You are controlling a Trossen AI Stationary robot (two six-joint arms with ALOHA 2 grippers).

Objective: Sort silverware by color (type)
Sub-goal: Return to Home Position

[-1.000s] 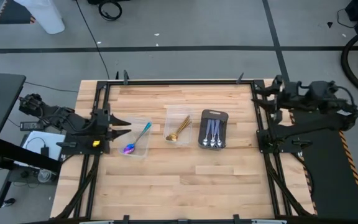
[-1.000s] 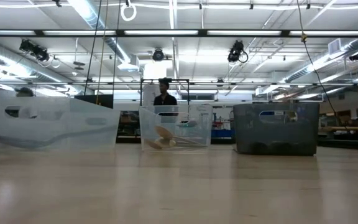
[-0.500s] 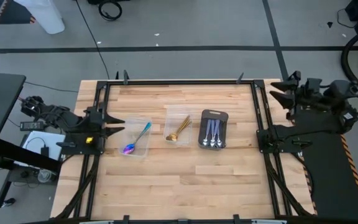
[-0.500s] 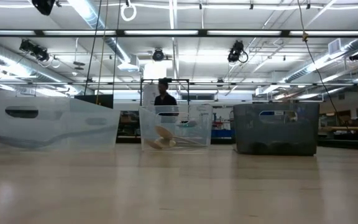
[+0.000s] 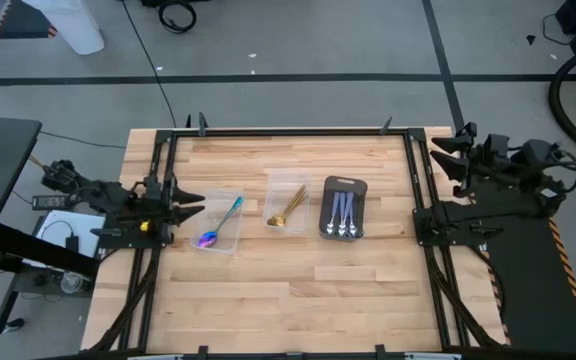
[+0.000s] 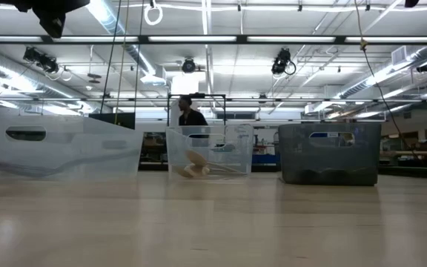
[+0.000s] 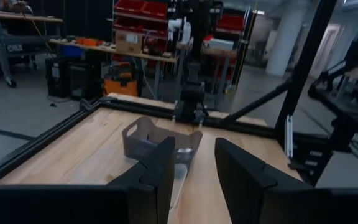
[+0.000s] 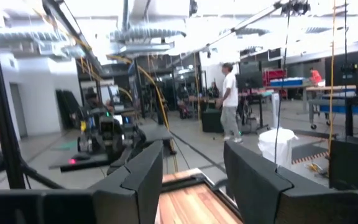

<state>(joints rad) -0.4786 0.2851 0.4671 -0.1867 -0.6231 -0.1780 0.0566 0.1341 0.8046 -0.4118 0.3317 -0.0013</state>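
Overhead, the left gripper sits at the table's left edge and the right gripper at its right rim. One purple-blue spoon lies in the left tub, gold spoons fill the middle tub, silver spoons the dark tray. At table height, 3 containers stand abreast. Wrist views show both pincers spread.

The left arm lay folded low along the left edge of the table, forearm pointing inward across the boards. The left gripper sat just over that edge, held level, its two dark fingers parted with a clear gap between them. The right arm was tucked at the right rear corner. The right gripper pointed inward and toward the back edge, its fingers likewise spread apart.
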